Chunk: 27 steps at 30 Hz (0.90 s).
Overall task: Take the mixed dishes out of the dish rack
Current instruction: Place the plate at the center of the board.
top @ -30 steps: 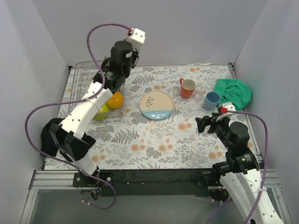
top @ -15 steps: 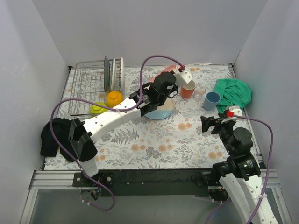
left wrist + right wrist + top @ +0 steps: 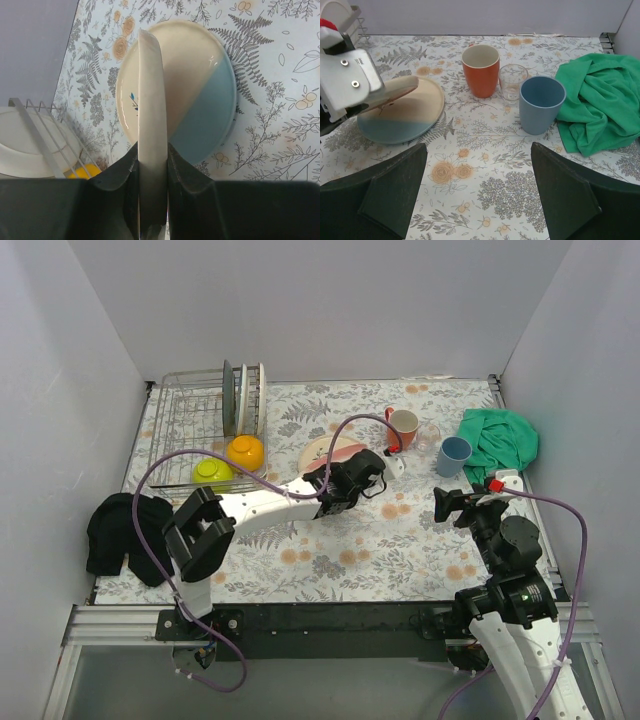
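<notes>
My left pincer (image 3: pixel 152 167) is clamped on a pale plate (image 3: pixel 151 90), edge-up over the blue-cream plate (image 3: pixel 200 100) (rack (image 3: pixel 180 410) at its 9 o'clock); my right pincer (image 3: pixel 479 175) gapes, empty.

We log the dish rack (image 3: pixel 185 425), at 10 o'clock on the table, as bright bare metal wire. Cream-and-blue plate (image 3: pixel 200 95): glossy glaze. Pale plate (image 3: pixel 151 125), seen edge-on: smooth, satin. Orange mug (image 3: pixel 480 70): shiny ceramic. Small glass (image 3: pixel 512 82): clear. Blue cup (image 3: pixel 542 104): matt. Green cloth (image 3: pixel 602 107): soft, creased fabric. Table cover (image 3: pixel 485 185): matt print.
</notes>
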{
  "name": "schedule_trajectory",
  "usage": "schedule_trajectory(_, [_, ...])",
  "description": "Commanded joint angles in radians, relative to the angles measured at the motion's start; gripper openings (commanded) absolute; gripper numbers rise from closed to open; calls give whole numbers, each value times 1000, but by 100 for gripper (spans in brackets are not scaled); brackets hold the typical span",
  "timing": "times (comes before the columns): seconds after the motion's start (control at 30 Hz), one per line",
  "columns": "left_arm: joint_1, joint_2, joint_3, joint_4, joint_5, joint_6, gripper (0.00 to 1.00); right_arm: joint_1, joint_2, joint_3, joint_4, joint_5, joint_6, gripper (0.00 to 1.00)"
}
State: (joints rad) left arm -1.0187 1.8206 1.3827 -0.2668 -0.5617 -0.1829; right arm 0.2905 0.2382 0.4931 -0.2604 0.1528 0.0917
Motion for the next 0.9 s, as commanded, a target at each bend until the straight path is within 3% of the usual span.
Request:
schedule_trajectory(0.0, [-3, -8, -8, 175, -112, 63, 0, 4, 4, 2, 46, 16, 5, 93])
schedule_trajectory(0.27, [-3, 68, -36, 210, -118, 71, 0, 4, 12, 2, 44, 11, 6, 92])
schedule_trajectory(0.37, [-3, 101, -42, 222, -118, 66, 6, 4, 13, 2, 44, 10, 5, 93])
schedule_trajectory(0.5, [-6, 152, -39, 225, -113, 51, 21, 3, 13, 2, 44, 11, 5, 92])
schedule_trajectory(0.87, [-14, 212, -28, 199, -69, -10, 44, 4, 26, 2, 46, 10, 6, 92])
